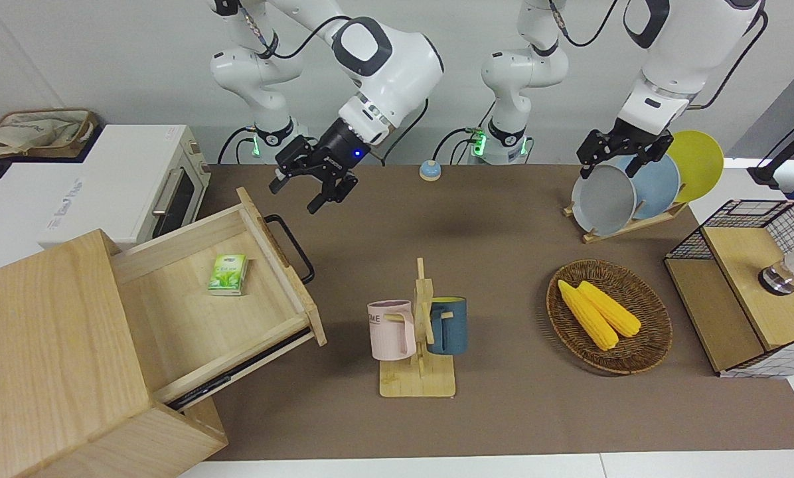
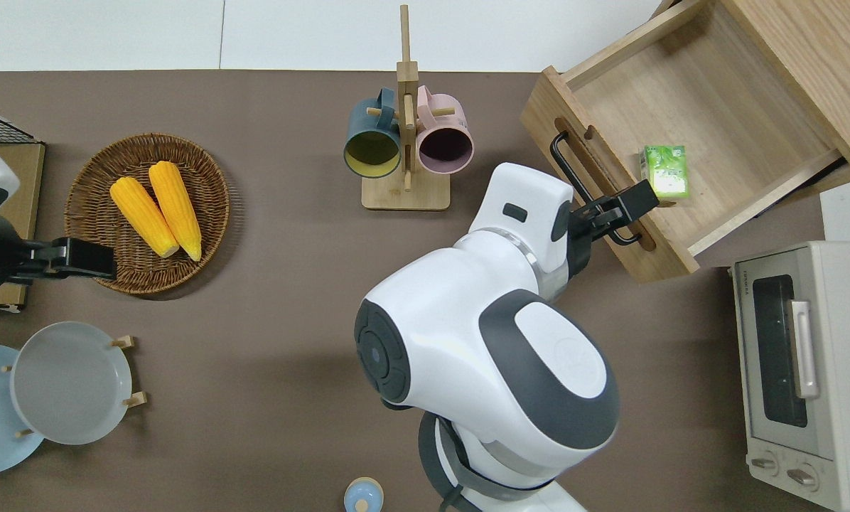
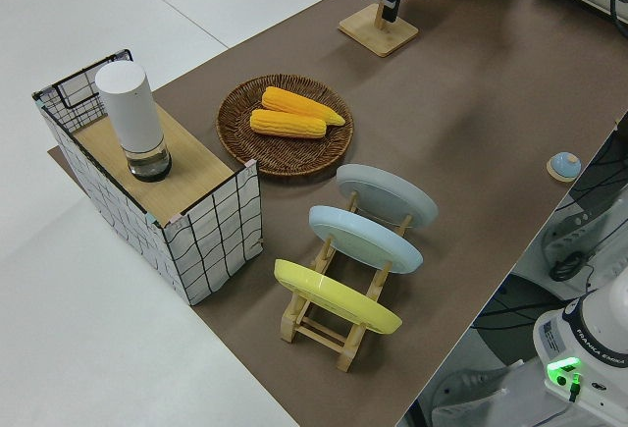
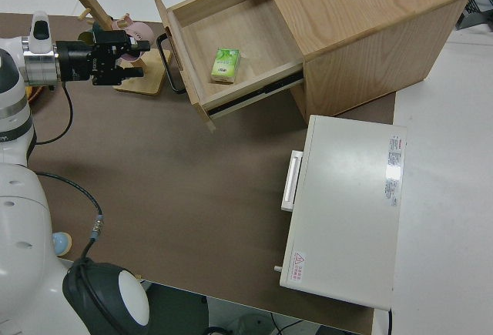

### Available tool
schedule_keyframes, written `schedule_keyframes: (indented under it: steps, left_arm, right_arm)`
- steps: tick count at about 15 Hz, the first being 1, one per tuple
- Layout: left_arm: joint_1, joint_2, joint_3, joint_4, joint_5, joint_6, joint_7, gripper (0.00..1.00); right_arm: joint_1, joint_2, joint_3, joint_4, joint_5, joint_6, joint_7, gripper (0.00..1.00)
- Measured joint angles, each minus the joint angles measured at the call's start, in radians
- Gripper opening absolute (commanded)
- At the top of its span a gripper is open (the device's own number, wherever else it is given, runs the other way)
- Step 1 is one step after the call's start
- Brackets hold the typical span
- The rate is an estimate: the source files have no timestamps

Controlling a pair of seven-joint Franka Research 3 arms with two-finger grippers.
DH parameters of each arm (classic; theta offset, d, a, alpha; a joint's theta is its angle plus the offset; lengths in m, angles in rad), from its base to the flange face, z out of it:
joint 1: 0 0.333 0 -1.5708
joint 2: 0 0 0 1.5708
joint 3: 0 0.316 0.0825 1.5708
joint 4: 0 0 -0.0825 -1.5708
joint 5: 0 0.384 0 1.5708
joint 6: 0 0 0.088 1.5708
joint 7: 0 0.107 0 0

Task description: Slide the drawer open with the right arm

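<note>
Here the drawer (image 1: 219, 292) stands pulled far out of the pale wooden cabinet (image 1: 52, 358) at the right arm's end of the table, its front panel angled over the brown mat (image 1: 503, 411). Its black bar handle (image 1: 292, 247) is free, touched by nothing. A small green carton (image 1: 228, 274) lies on the drawer floor, near the front panel. The right gripper (image 1: 312, 187) hangs in the air with fingers spread, holding nothing; in the overhead view it sits over the handle's end nearer the robots (image 2: 620, 213). Bare mat lies between the drawer front and the mug rack (image 1: 418, 332). The white toaster oven (image 1: 131, 179) stands beside the cabinet, nearer the robots. The left arm is parked.
</note>
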Motion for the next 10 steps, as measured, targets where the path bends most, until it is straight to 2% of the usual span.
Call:
schedule_keyframes:
  steps: [6, 10]
  left_arm:
    - [0.000, 0.000, 0.000, 0.000, 0.000, 0.000, 0.000, 1.00]
    - [0.000, 0.000, 0.000, 0.000, 0.000, 0.000, 0.000, 1.00]
  right_arm:
    - [-0.052, -0.070, -0.001, 0.011, 0.195, 0.017, -0.005, 0.985]
    - [-0.128, -0.122, -0.005, 0.033, 0.370, 0.035, -0.062, 0.985]
